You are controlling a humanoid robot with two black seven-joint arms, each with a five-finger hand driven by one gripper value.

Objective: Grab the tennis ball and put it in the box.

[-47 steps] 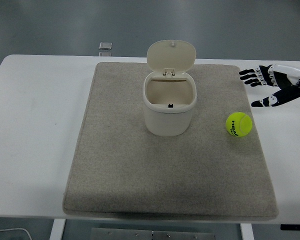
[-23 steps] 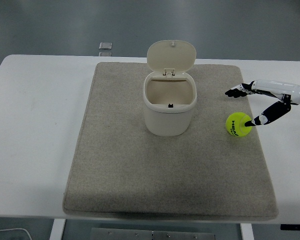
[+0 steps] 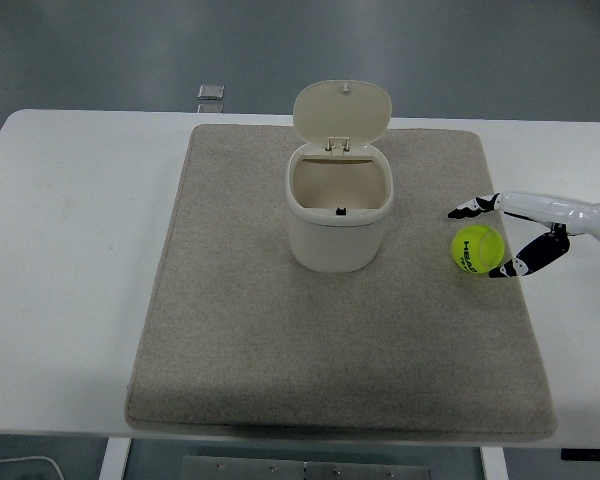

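**Robot Hand Brackets Tennis Ball Ahead of Grasp**

Lowered from half a second ago, the right hand [image 3: 495,240] now straddles the tennis ball [image 3: 478,249] at the frame's right of centre, fingers [image 3: 470,210] spread above it and thumb tucked at its lower right. Nothing is gripped yet; the ball rests on the grey mat [image 3: 240,340]. Closing the hand appears to be the next step. Left of the ball stands the cream box [image 3: 339,215], its hinged lid [image 3: 342,112] tipped back and its mouth open. Bare mat lies between ball and box, though the box's rim must be cleared. A small grey object [image 3: 211,93] sits at the table's [image 3: 70,250] upper edge. No left hand shows.
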